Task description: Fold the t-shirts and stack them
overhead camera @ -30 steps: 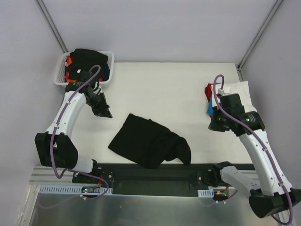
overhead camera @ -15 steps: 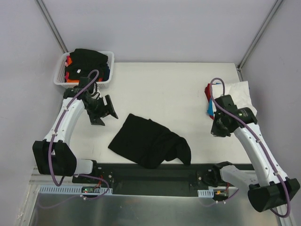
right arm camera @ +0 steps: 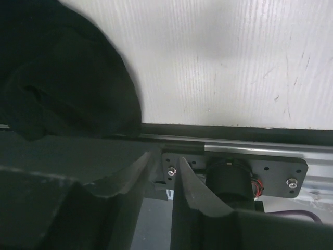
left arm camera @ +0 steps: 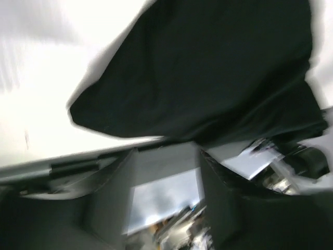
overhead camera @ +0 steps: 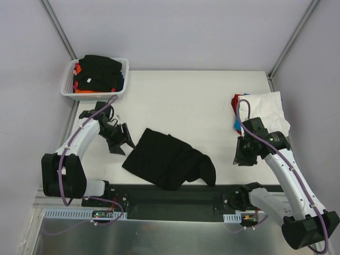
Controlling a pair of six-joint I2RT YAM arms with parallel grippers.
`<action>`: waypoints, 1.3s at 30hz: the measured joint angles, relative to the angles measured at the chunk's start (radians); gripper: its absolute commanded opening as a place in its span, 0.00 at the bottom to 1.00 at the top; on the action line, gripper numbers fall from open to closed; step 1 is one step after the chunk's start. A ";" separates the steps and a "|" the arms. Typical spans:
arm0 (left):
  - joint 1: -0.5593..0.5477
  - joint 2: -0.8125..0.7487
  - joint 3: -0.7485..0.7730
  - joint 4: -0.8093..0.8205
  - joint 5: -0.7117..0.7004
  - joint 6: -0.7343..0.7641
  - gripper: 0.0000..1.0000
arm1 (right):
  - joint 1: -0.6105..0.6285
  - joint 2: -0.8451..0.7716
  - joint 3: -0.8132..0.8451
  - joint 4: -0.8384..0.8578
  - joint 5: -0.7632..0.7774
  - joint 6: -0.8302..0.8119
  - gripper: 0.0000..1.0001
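A large black t-shirt (overhead camera: 169, 159) lies crumpled near the table's front edge. It fills the top of the blurred left wrist view as black t-shirt (left arm camera: 208, 67) and the upper left of the right wrist view as black t-shirt (right arm camera: 62, 78). My left gripper (overhead camera: 123, 142) hovers just left of it, open and empty (left arm camera: 165, 174). At the right edge a white t-shirt (overhead camera: 265, 109) lies over red and blue t-shirts (overhead camera: 235, 114). My right gripper (overhead camera: 243, 158) is in front of that pile, its jaws (right arm camera: 165, 164) a narrow gap apart with nothing between.
A white mesh basket (overhead camera: 95, 94) at the back left holds a black shirt over orange, red and blue ones. A black rail (overhead camera: 175, 194) with the arm mounts runs along the front edge. Metal frame posts stand at the back corners.
My left gripper swung from beside the basket toward the black t-shirt and its jaws opened. My right arm drew back from the right pile toward the front edge and its jaws parted slightly.
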 measured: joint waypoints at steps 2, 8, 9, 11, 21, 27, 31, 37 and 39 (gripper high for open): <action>0.000 -0.006 -0.059 -0.028 -0.005 0.002 0.99 | 0.000 -0.003 0.000 -0.002 -0.022 0.001 0.73; 0.000 -0.047 -0.084 -0.021 0.038 0.019 0.99 | 0.004 0.025 -0.018 0.033 -0.094 0.005 0.65; 0.000 -0.046 -0.089 -0.015 0.048 0.022 0.99 | 0.005 0.029 -0.024 0.043 -0.104 0.006 0.67; 0.000 -0.046 -0.095 -0.010 0.066 0.024 0.99 | 0.006 0.042 -0.034 0.063 -0.125 0.010 0.67; -0.002 -0.270 -0.060 -0.015 0.096 -0.017 0.15 | 0.039 0.090 -0.042 0.118 -0.146 0.014 0.65; -0.002 -0.351 0.123 0.014 0.084 0.011 0.00 | 0.048 0.107 -0.043 0.135 -0.146 0.016 0.62; -0.002 -0.324 0.130 0.019 0.061 -0.027 0.00 | 0.056 0.131 -0.043 0.145 -0.139 0.016 0.57; -0.002 -0.253 0.235 0.035 0.106 -0.106 0.00 | 0.077 0.204 -0.028 0.150 -0.136 0.008 0.50; -0.002 -0.219 0.270 0.052 0.143 -0.145 0.00 | 0.090 0.239 -0.011 0.150 -0.125 0.006 0.47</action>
